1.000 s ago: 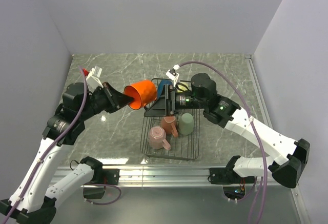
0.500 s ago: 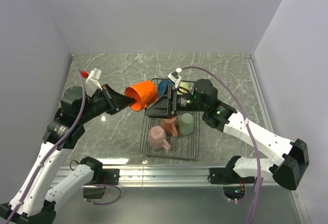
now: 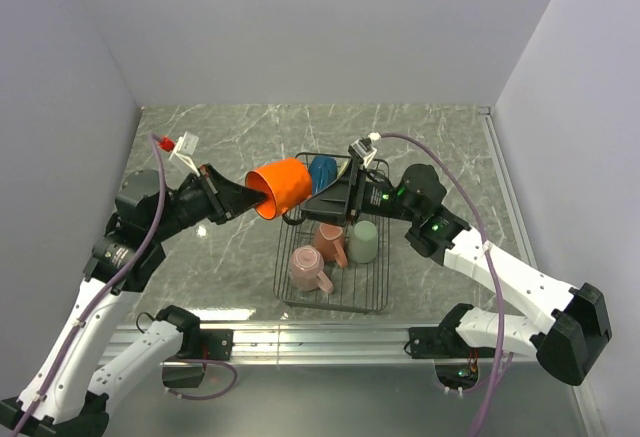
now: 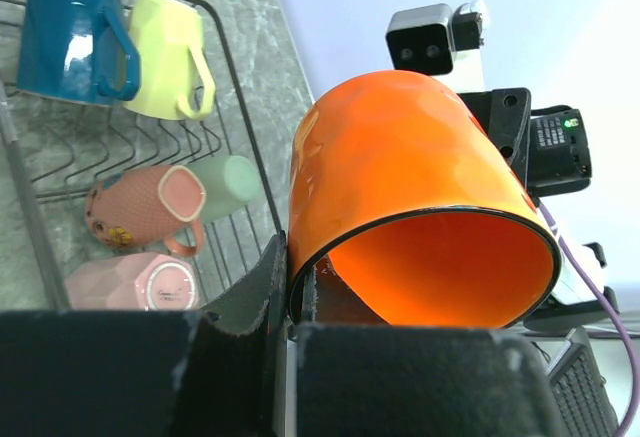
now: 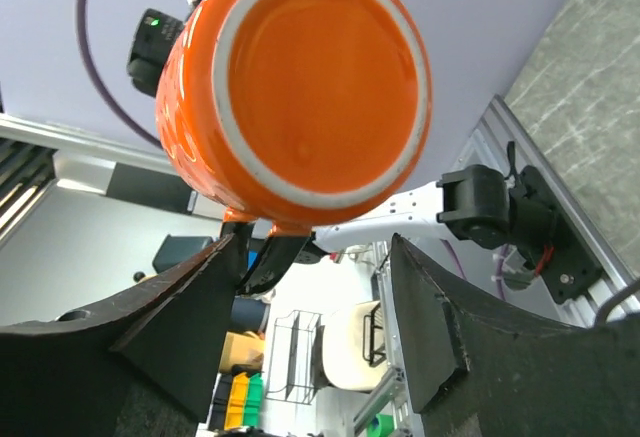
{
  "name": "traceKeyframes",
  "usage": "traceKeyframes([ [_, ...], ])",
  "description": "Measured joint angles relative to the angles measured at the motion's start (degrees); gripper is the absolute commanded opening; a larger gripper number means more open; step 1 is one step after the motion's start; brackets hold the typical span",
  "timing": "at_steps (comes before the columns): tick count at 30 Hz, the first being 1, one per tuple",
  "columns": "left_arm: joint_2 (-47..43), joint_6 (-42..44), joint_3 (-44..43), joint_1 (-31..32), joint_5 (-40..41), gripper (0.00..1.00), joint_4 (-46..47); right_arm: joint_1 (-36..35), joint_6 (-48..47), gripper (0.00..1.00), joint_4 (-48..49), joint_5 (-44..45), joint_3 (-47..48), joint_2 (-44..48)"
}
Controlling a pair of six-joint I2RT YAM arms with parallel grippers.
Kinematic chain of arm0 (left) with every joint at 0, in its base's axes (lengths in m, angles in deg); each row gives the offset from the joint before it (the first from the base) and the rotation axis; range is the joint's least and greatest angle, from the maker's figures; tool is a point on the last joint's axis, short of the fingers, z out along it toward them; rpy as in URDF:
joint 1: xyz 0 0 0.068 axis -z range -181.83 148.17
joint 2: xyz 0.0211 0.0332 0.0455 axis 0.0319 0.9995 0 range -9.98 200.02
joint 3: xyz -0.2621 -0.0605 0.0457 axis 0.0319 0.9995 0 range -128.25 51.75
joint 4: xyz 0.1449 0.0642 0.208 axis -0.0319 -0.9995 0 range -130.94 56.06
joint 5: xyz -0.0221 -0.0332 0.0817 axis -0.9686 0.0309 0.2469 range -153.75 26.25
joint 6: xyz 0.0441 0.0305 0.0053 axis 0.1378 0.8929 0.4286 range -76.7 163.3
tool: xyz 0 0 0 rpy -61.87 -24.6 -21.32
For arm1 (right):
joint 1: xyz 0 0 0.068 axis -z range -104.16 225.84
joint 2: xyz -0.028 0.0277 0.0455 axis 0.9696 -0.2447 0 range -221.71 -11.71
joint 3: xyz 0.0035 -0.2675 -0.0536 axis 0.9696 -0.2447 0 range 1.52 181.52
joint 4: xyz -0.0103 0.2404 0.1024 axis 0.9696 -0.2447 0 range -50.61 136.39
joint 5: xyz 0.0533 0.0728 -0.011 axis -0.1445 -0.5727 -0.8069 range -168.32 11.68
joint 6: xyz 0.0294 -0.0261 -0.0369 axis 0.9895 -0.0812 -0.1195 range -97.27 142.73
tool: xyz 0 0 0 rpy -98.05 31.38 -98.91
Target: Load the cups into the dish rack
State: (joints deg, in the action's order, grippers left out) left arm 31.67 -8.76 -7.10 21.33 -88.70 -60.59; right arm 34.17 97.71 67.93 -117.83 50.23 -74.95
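Final mug in hand. Our left gripper [image 4: 293,282] is clamped on the orange mug's [image 3: 279,186] rim, holding it aloft above the rack's [image 3: 333,308] far-left corner. Right gripper [image 5: 315,247] faces its base, jaws apart. Handover, we judge: right must close squarely before left releases.

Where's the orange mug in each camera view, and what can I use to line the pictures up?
Top external: orange mug left of centre, by the dish rack's far-left corner.
Left wrist: orange mug centre-right, mouth toward the camera.
Right wrist: orange mug upper centre, base facing the camera.
Shared landmark: the left gripper pinching its rim, visible in the first two.
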Motion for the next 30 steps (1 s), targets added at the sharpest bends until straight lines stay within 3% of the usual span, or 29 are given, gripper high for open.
traceKeyframes([
  [15,-0.7,-1.8,4.1,-0.5,-2.9,0.0,5.2,0.1,2.1,0.53,2.5,-2.7,1.7,-3.2],
  [18,-0.7,-1.8,5.4,-0.6,-3.1,0.0,7.3,0.3,3.2,0.45,2.9,-3.9,2.1,-3.8],
  [20,-0.7,-1.7,6.1,-0.6,-3.1,0.0,8.2,0.5,3.9,0.34,2.8,-4.8,2.3,-4.2],
  [23,-0.6,-1.6,6.6,-0.6,-3.2,0.0,9.0,0.5,4.5,0.02,2.8,-5.9,2.6,-4.7],
  [27,-0.2,1.0,7.1,-0.5,-2.7,0.01,9.9,0.5,6.7,0.0,1.6,-7.0,3.2,-5.2],
  [30,0.1,2.1,7.1,-0.4,-2.2,0.09,9.4,0.6,5.7,0.0,-0.7,-7.1,3.8,-5.3],
])
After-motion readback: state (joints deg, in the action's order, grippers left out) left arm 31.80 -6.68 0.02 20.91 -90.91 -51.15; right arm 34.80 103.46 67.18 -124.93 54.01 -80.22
